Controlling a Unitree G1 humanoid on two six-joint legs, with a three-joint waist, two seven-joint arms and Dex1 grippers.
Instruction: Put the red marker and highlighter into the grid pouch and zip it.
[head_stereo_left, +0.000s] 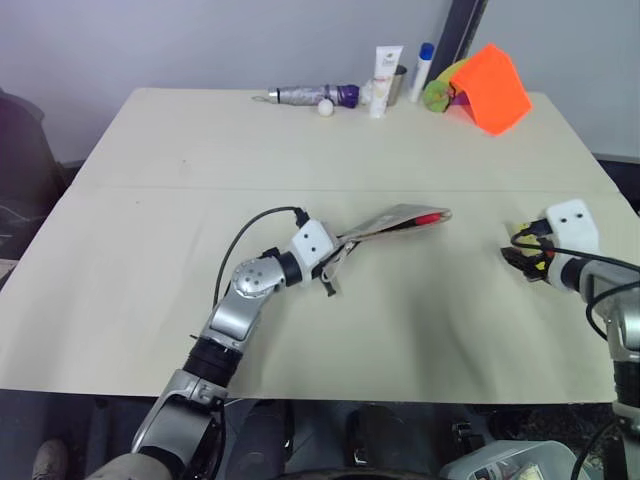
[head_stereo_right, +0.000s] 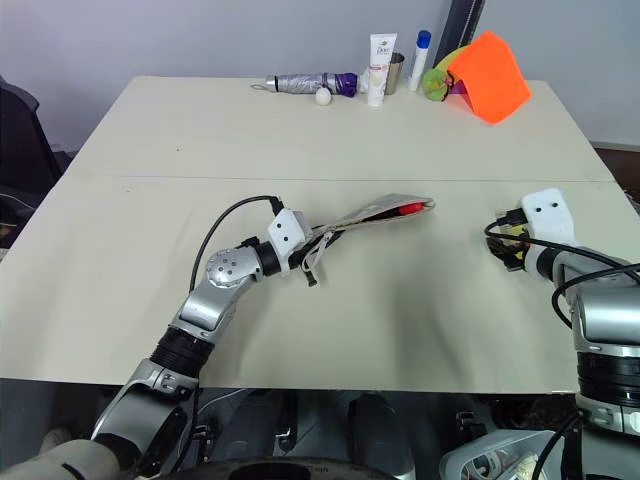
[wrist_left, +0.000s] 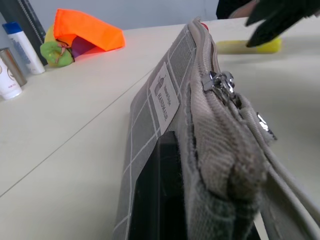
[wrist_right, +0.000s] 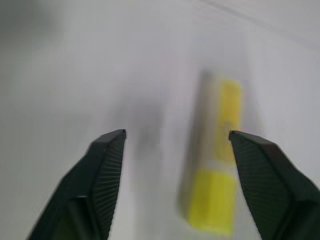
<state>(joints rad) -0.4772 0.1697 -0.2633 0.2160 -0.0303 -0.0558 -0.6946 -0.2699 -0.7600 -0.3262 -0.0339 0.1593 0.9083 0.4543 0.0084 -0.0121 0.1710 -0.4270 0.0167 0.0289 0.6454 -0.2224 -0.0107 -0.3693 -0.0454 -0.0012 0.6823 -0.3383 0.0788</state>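
My left gripper (head_stereo_left: 338, 252) is shut on one end of the grey grid pouch (head_stereo_left: 392, 221) and holds it tilted up off the table. The left wrist view shows the pouch's white label (wrist_left: 163, 97) and zipper pull (wrist_left: 223, 85). The red marker (head_stereo_left: 431, 217) pokes out of the pouch's far open end. The yellow highlighter (wrist_right: 218, 164) lies flat on the table to the right of the pouch. My right gripper (wrist_right: 177, 134) hovers just above it, open, the highlighter lying between the fingers and nearer one of them. In the eye views that gripper (head_stereo_left: 522, 260) mostly covers the highlighter.
Along the table's far edge lie a folded umbrella (head_stereo_left: 312, 95), a small white ball (head_stereo_left: 326, 108), a white tube (head_stereo_left: 386, 78), a metal cup (head_stereo_left: 400, 84), a blue-capped bottle (head_stereo_left: 423, 68), a green ball (head_stereo_left: 437, 96) and an orange folded object (head_stereo_left: 495, 88).
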